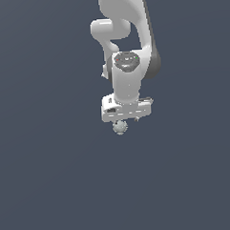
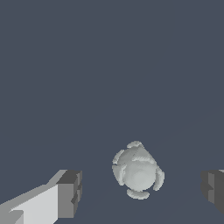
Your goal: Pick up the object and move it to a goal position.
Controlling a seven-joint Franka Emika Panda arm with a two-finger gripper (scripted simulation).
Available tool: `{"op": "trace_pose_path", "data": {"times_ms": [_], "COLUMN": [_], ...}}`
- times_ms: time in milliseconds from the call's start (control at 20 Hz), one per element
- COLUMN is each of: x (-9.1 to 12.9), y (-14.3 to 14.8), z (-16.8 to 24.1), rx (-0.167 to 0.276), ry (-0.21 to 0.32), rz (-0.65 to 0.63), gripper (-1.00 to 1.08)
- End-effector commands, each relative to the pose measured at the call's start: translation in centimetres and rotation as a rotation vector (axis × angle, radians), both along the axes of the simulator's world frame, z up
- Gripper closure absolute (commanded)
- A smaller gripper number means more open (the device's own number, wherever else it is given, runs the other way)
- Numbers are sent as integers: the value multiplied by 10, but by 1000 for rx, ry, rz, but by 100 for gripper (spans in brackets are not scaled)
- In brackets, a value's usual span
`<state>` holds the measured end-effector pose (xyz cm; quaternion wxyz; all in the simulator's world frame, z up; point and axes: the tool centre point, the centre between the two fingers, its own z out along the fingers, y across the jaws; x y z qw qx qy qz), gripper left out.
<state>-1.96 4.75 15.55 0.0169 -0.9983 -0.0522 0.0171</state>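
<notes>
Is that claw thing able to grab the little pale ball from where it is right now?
Probably yes. The gripper is open, and the ball lies in the gap between its fingers, touching neither. Nothing else shows near it.

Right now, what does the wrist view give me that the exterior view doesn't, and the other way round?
Only the wrist view clearly shows the two dark fingertips spread wide, with clear gaps on either side of the object, which sits between them untouched. Only the exterior view shows the white arm reaching down from above, with the end effector directly over the object; its fingertips just show there. Both show the small pale speckled ball on the plain dark grey surface, not gripped.
</notes>
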Motion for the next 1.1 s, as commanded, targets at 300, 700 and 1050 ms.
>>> {"op": "trace_pose_path", "data": {"times_ms": [300,700,1050], "x": [-8,-22,-36], "y": [-5,-13,-19], "z": [-13,-34,-51], "rx": [-5,-12,-17], "ry": [-9,-24,-35], "rz": [116,316,499], "gripper": [-92,-92,-92]}}
